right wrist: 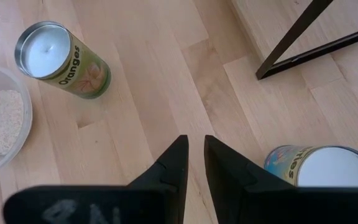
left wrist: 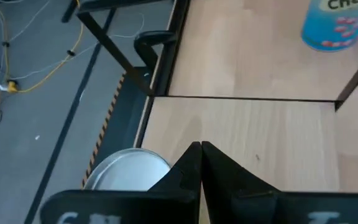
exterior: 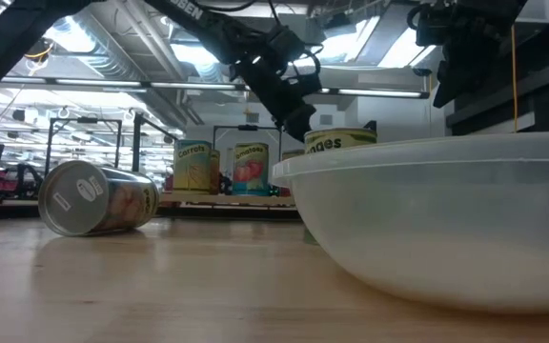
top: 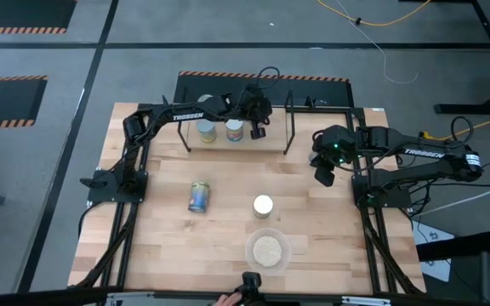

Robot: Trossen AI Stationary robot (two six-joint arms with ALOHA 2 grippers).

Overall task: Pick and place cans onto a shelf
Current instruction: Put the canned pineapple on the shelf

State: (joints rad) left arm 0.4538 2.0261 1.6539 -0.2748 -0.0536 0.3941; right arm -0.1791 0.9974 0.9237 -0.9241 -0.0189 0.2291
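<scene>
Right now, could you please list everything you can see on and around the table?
Shelf: one, light wood with black frame, table's far edge.
Shelf cans: at least three, silver tops, upright on shelf.
Tipped can: one, blue-yellow label, on its side, mid-table.
Oranges can: one, green label, upright beside bowl.
Blue can: one, white top, next to right gripper.
Bowl: one, clear, pale grains, near edge.
Table: one, light wood.
Left gripper: dark, shut, over shelf.
Right gripper: dark, slightly open, empty, table's right.
</scene>
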